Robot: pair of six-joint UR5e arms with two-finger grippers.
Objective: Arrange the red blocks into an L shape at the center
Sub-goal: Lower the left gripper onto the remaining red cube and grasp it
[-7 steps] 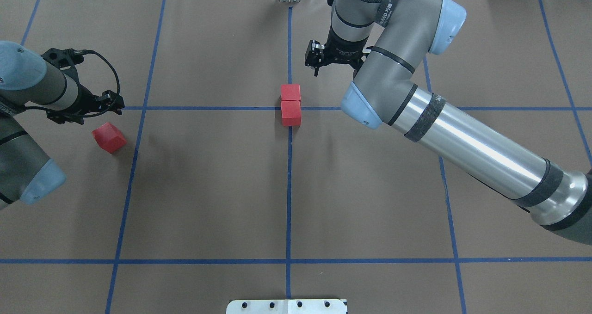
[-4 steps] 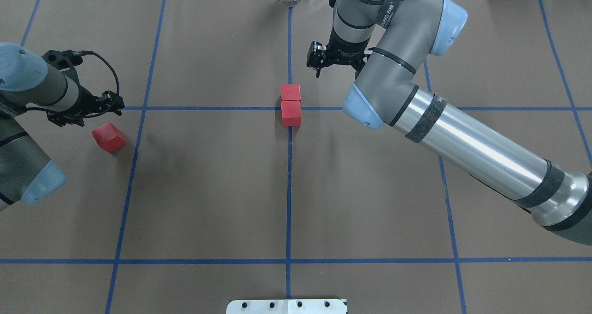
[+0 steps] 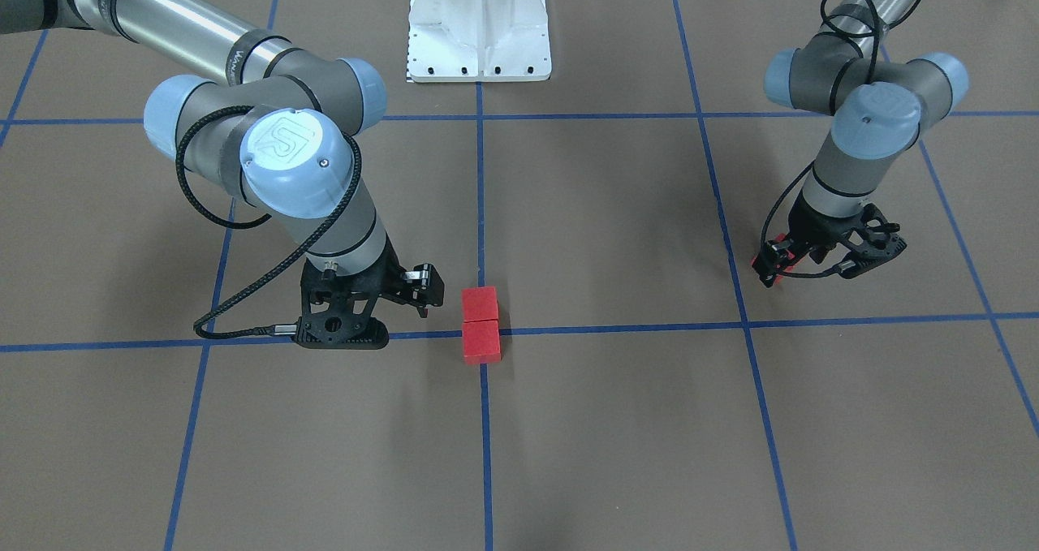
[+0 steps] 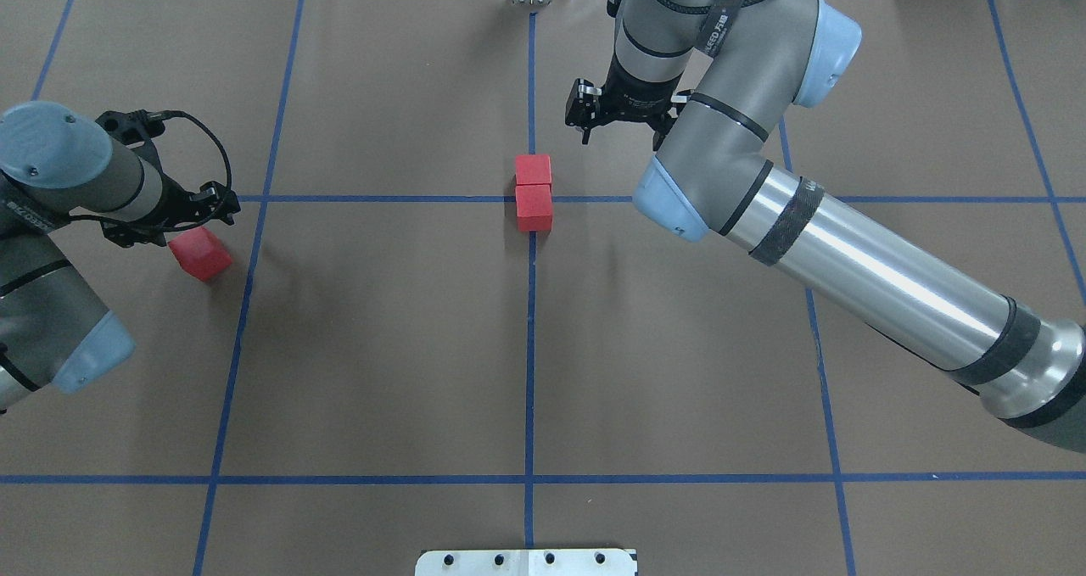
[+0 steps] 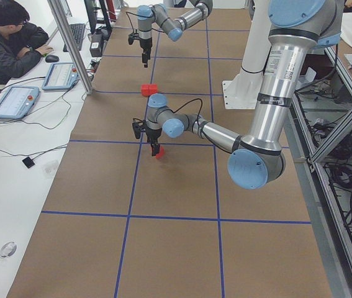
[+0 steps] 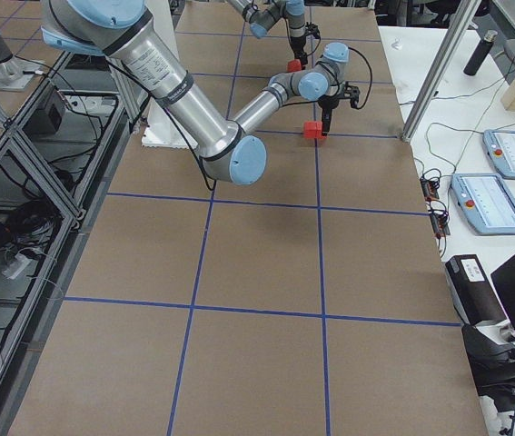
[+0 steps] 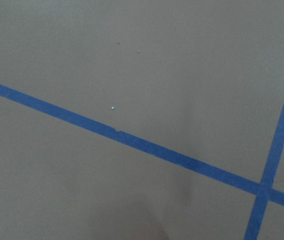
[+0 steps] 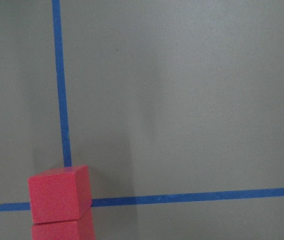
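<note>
L pincer (image 4: 175, 218) nearer block (image 4: 201, 255), maybe touching

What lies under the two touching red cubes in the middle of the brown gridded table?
Thin blue tape lines run in under the two touching matte red cubes from all four sides, on the brown paper table. The cubes cover the crossing itself, so it cannot be seen.

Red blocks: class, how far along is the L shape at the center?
Done: two red blocks sit touching in line over the center. In hand: the open left gripper is low over the third red block, far off. Left: set it beside an end block to make the corner. The right gripper hangs open nearby.
</note>
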